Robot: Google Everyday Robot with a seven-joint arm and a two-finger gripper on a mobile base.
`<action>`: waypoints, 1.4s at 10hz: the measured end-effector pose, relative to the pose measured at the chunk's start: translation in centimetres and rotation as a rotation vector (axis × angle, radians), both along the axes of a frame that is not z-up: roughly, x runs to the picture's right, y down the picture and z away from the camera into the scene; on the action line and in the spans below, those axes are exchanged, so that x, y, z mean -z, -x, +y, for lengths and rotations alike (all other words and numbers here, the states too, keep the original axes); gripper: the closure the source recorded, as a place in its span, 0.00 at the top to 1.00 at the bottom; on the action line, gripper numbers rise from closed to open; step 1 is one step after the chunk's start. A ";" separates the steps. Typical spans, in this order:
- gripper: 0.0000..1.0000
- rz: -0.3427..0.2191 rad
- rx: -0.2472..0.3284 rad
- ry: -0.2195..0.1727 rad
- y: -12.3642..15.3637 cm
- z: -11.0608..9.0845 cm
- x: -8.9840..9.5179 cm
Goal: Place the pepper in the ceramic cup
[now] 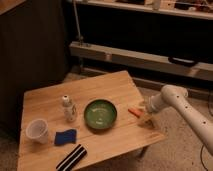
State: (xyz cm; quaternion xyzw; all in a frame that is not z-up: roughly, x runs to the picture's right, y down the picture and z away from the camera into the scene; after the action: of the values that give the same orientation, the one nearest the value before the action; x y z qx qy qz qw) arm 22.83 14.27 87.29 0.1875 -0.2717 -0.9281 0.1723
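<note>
Wooden table (115, 85) is carrying two containers. Green bowl (100, 114) is sitting near the middle, mouth up, its glossy green inside showing bare. Ceramic cup (38, 131), white, is standing upright near the left edge, well apart from the bowl; only its pale inside is showing.

Pepper (134, 111), orange-red and slender, is lying just right of the bowl, outside its rim, near the table's right edge and far across the table from the cup.

Gripper (145, 114) is hovering low at the right edge, right at the pepper's outer end, on a white arm (175, 99) reaching in from the right. Cannot tell how far open the gripper is, or whether it is gripping the pepper.

Small white bottle (69, 109) is standing between cup and bowl. Blue sponge (65, 136) is lying in front of it. Black striped object (71, 157) is lying near the front edge.
</note>
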 end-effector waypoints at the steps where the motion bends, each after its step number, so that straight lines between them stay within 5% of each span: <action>1: 0.80 0.000 -0.003 0.001 -0.1 -0.1 0.0; 6: 0.78 0.072 -0.015 0.036 -0.6 1.0 -1.1; 14: 0.02 0.123 -0.037 0.068 -1.3 1.8 -1.5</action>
State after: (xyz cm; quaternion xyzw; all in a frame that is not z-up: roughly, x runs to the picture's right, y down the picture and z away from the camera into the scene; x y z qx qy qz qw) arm 24.16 16.09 88.78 0.1292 -0.2885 -0.9248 0.2118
